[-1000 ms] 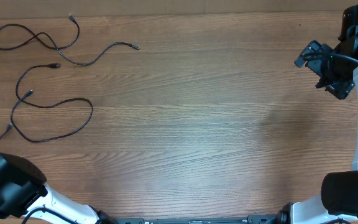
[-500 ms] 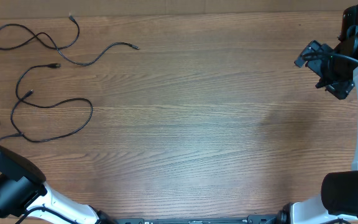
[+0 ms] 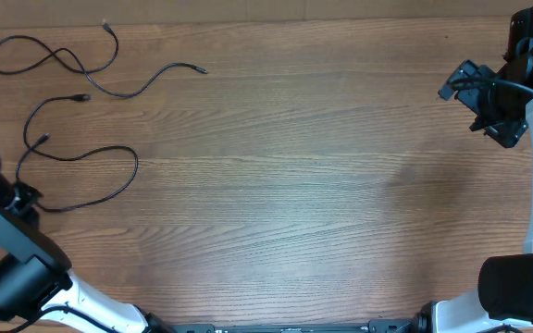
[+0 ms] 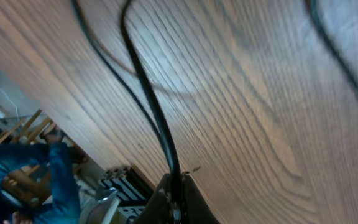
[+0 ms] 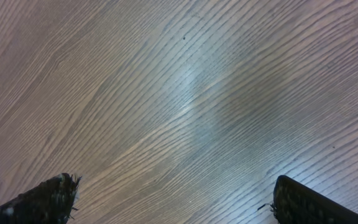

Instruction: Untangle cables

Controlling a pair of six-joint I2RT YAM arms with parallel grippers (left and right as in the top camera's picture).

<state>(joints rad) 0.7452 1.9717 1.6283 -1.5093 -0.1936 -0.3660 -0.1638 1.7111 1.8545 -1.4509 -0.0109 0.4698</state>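
Observation:
Thin black cables lie at the far left of the table. One long wavy cable (image 3: 146,85) runs from a loop at the back left corner to a plug near the middle left. A second cable forms a big loop (image 3: 135,166) in front of it. My left gripper (image 3: 21,196) is at the table's left edge beside that loop. In the left wrist view it (image 4: 176,190) is shut on a black cable (image 4: 143,81) that runs away over the wood. My right gripper (image 3: 475,92) hangs open and empty above bare wood (image 5: 179,208) at the far right.
The wooden table (image 3: 294,185) fills the view. In the left wrist view its edge, a metal frame and a blue object (image 4: 48,168) show beyond. Both arm bases stand at the front edge, nearer the middle.
My left arm has swung in along the table's left edge to near the big loop, and its jaws are still shut on a cable. The right arm has not moved.

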